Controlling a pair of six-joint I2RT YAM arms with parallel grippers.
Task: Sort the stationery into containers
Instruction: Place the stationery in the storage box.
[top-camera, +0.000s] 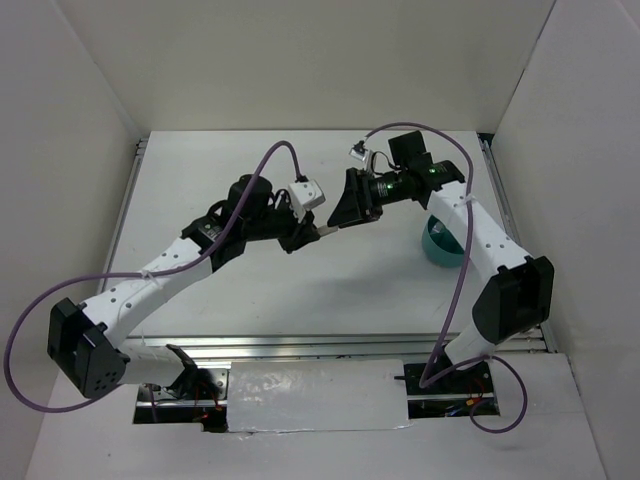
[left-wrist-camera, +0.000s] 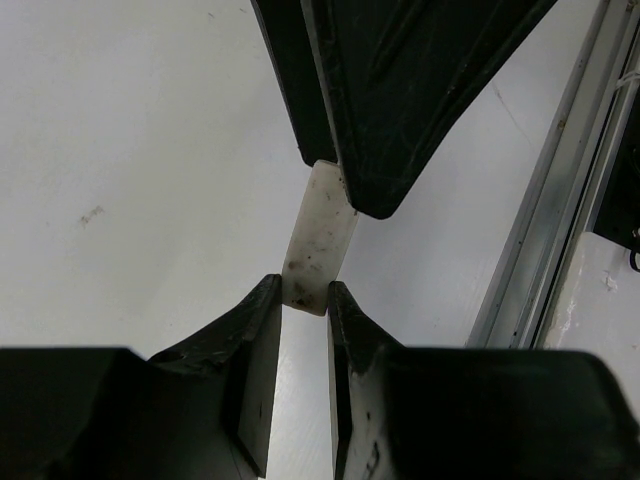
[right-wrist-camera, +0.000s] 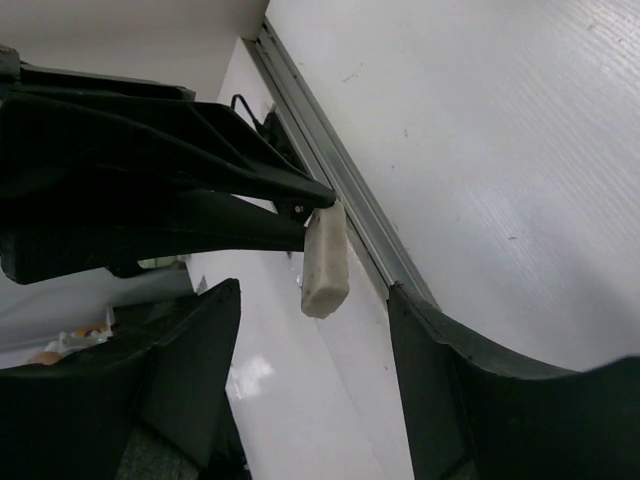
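Note:
An off-white, smudged eraser (left-wrist-camera: 318, 235) hangs in the air above the table, and my left gripper (left-wrist-camera: 305, 290) is shut on one of its ends. The free end (right-wrist-camera: 325, 262) points toward my right gripper (right-wrist-camera: 315, 288). That gripper is open, with its fingers on either side of the free end and a gap showing on both sides. In the top view the two grippers meet tip to tip over the middle of the table, left gripper (top-camera: 316, 233) and right gripper (top-camera: 336, 216). The teal cup (top-camera: 440, 245) stands on the table to the right, partly hidden under the right arm.
A metal rail (right-wrist-camera: 345, 185) runs along the table's edge, with white walls close around. The right arm's purple cable (top-camera: 420, 130) loops above the grippers.

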